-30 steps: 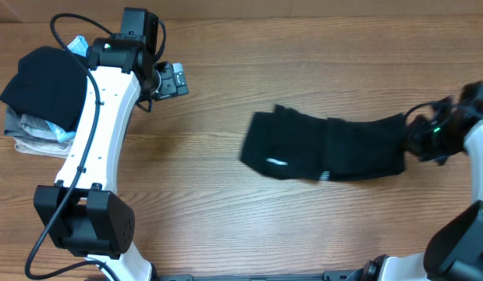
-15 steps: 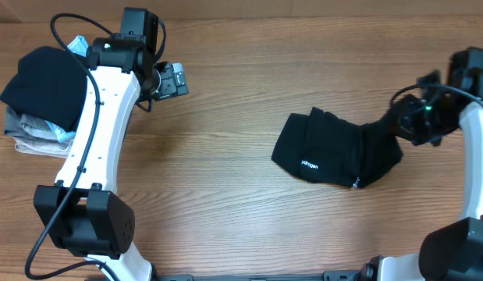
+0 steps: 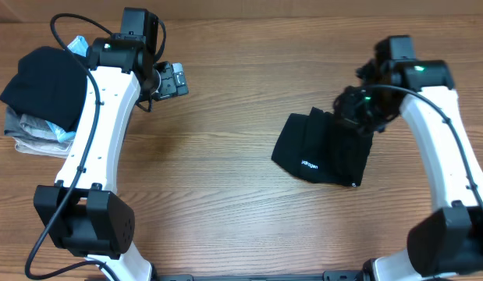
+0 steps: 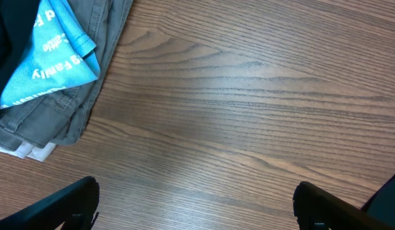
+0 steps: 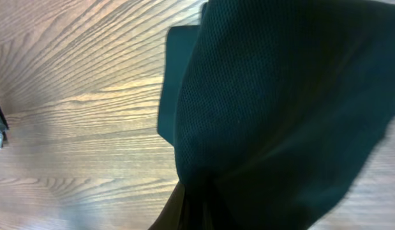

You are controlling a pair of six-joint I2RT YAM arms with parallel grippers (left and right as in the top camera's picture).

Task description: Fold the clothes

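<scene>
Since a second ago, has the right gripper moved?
Yes. The right gripper, shut on the black T-shirt, has swung left and up-frame, toward the stationary left gripper, dragging the shirt's right end over.

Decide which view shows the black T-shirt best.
Overhead: nearly all the black T-shirt shows, white lettering included. The right wrist view gives only close-up dark fabric; the left wrist view misses it.

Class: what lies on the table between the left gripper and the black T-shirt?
Nothing: the overhead view shows only bare wooden table between the left gripper and the black T-shirt.
</scene>
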